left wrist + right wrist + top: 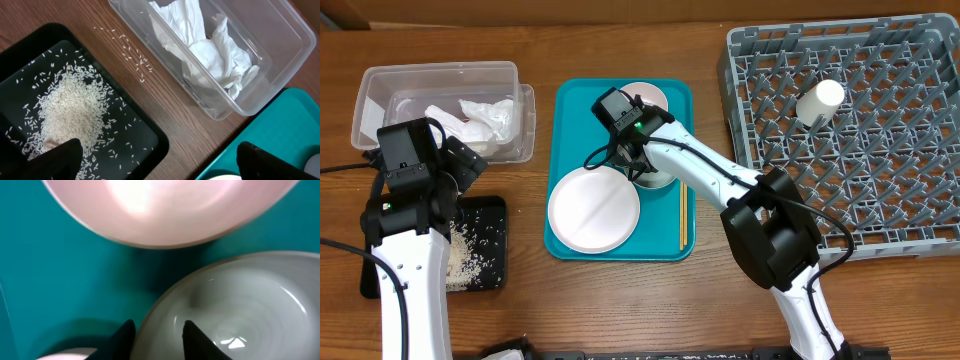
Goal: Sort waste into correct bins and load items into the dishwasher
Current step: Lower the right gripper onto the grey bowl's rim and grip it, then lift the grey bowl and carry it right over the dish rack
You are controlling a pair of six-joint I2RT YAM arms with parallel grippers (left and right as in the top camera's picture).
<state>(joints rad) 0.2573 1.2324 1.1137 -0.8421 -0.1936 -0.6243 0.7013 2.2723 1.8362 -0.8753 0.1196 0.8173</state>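
R fingers (126, 339) astride bowl (250, 310) rim on teal tray (60, 280), grip unclear, L fingers (62, 160) wide apart, empty, left of tray

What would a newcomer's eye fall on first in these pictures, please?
The large square grey plastic dish rack on the right, with a small white cup lying in it, stands out first. Next comes the teal serving tray in the middle, where the right claw straddles the rim of a round greyish-white bowl.
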